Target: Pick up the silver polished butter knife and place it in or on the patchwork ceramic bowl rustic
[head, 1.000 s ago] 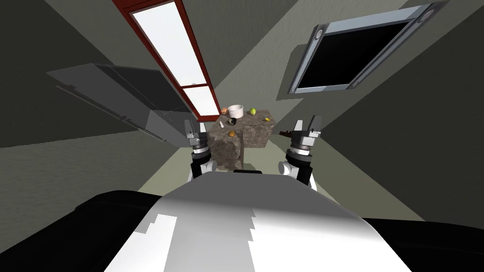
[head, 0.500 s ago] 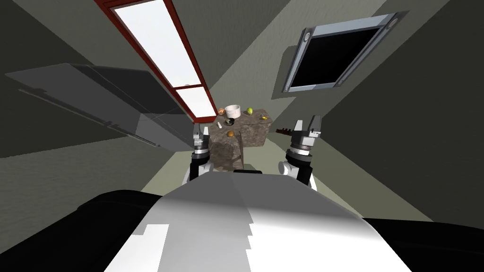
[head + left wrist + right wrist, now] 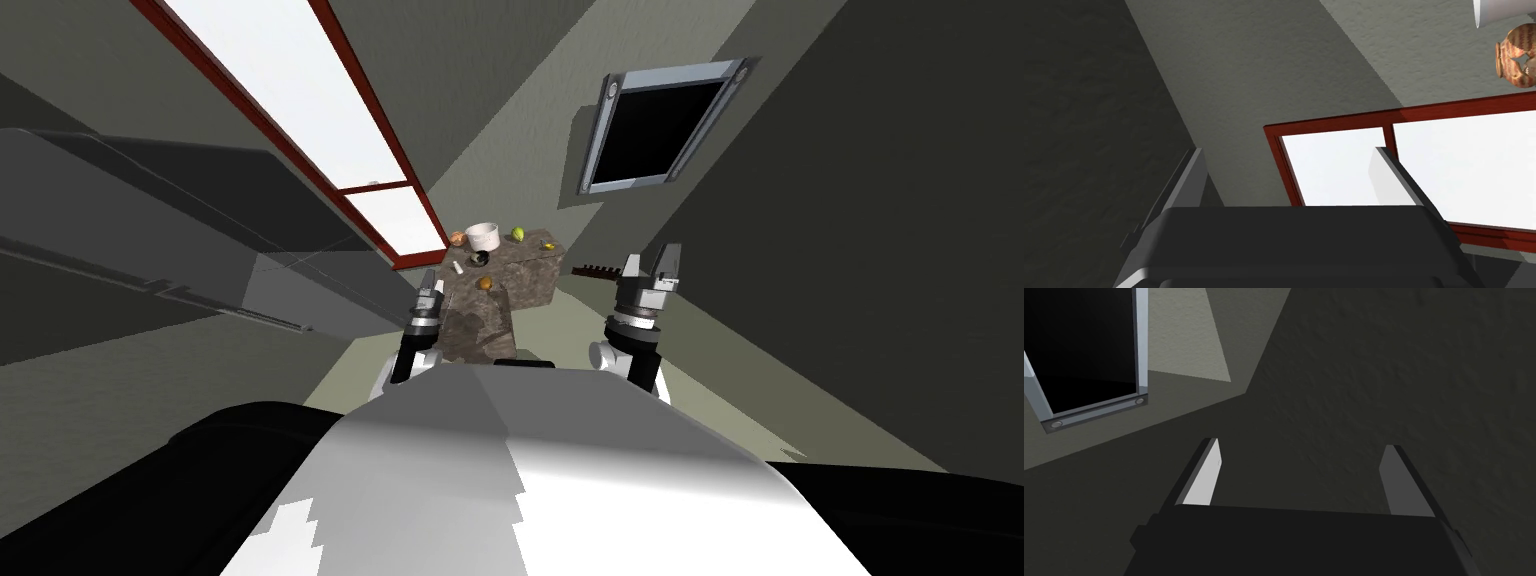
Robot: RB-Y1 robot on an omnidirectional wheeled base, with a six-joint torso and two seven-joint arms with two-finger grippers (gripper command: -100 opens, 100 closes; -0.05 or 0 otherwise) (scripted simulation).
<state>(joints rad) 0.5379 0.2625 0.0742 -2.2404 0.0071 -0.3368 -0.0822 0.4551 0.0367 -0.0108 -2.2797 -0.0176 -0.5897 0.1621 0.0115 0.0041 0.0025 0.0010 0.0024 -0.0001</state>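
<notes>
- Brown stone counter (image 3: 530, 280): pale butter knife (image 3: 457, 267) lies beside dark bowl (image 3: 480, 259); patterned brown bowl (image 3: 457, 238) at far edge.
- Left pincer (image 3: 433, 290), right pincer (image 3: 650, 258): both wide, empty, apart from the knife.

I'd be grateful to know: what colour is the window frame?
Dark red; the window frame shows best in the left wrist view.

Legible markings: none found.
No letter, number, label or sign can be read on the white bowl (image 3: 483, 237), on the brown patterned vessel (image 3: 1516, 58) at the upper right of the left wrist view, or on the grey-framed panel (image 3: 655, 125) at the upper right of the head view.
</notes>
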